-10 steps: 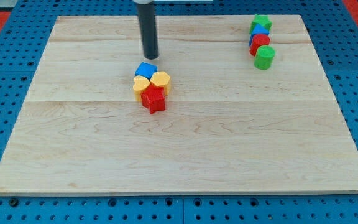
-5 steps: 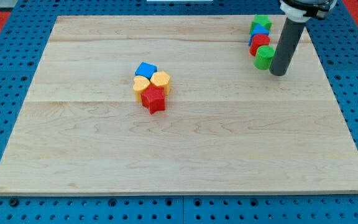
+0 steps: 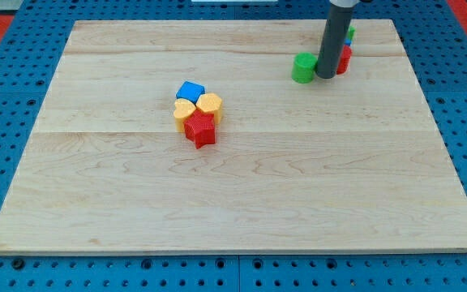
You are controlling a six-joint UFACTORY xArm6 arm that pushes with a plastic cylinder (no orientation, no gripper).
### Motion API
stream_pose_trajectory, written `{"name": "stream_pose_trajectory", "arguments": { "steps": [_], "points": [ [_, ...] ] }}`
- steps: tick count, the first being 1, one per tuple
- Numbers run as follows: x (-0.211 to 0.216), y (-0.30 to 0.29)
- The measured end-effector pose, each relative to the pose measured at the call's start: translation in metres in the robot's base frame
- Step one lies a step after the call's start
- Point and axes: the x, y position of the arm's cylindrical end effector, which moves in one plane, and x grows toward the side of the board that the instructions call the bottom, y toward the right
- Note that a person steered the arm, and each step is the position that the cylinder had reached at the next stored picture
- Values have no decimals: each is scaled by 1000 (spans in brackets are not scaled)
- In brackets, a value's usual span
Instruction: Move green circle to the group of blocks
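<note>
Near the view's top right of the table [image 3: 242, 203], my tip [image 3: 326, 76] sits just right of the green circle [image 3: 303, 68]; no fingers on this rod. Push left-down toward the group: blue block [image 3: 190, 91], yellow blocks [image 3: 209, 104], red star [image 3: 200, 130]. Stay behind centre so it won't slip.

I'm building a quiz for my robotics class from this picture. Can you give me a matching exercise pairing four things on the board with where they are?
Things:
1. green circle
2. my tip
3. blue block
4. red star

Places:
A. bottom end of the middle group
B. just right of the green circle
C. top end of the middle group
D. just left of the rod

Pairs: 1-D, 2-B, 3-C, 4-A
</note>
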Motion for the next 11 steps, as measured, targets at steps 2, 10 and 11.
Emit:
{"name": "stream_pose_trajectory", "arguments": {
  "steps": [2,10,11],
  "points": [
    [-20,-51],
    [-17,-230],
    [-18,-248]
  ]
}}
